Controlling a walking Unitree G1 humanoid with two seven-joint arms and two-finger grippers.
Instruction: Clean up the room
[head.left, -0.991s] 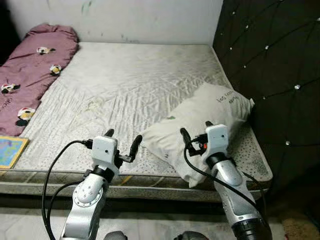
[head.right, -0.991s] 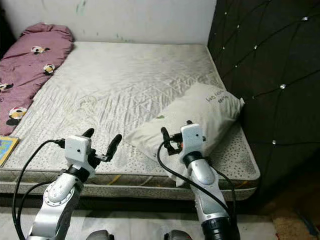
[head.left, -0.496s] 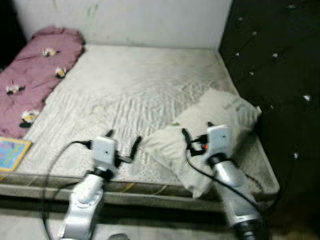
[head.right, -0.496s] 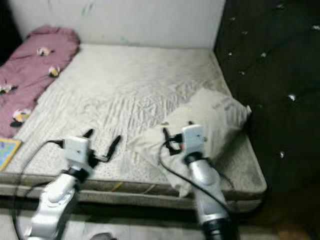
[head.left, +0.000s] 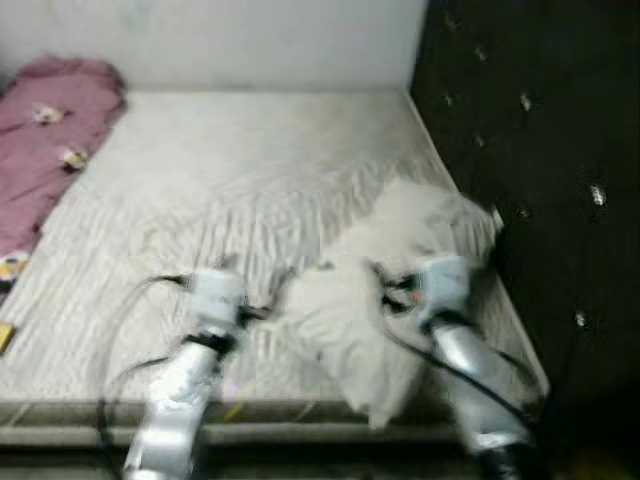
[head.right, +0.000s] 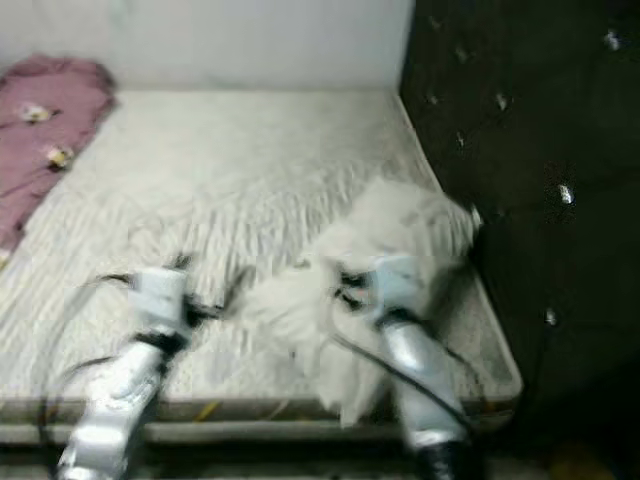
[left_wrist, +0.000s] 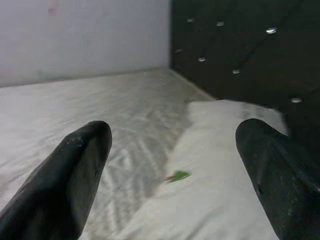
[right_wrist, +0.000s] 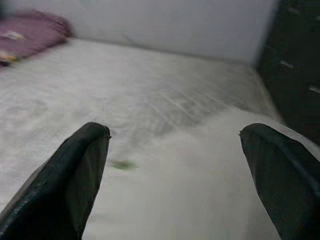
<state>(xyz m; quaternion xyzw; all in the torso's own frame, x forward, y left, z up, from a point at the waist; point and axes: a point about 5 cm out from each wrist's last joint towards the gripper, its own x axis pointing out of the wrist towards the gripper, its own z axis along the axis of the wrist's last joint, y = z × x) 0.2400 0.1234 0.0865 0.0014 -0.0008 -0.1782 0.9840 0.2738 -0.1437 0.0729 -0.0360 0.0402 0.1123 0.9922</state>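
Head views, blurred: white pillow (head.left: 400, 270) on the bed (head.left: 230, 190) at 4 o'clock beside the dark headboard (head.left: 540, 150), left tool (left_wrist: 175, 165) and right tool (right_wrist: 175, 165) both spread wide, released, above its near end

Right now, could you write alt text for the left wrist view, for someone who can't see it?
Two black fingers of the left gripper, spread wide apart, frame a white pillow with a small green mark, lying on a pale quilted mattress. Behind it rise a dark tufted headboard and a plain white wall.
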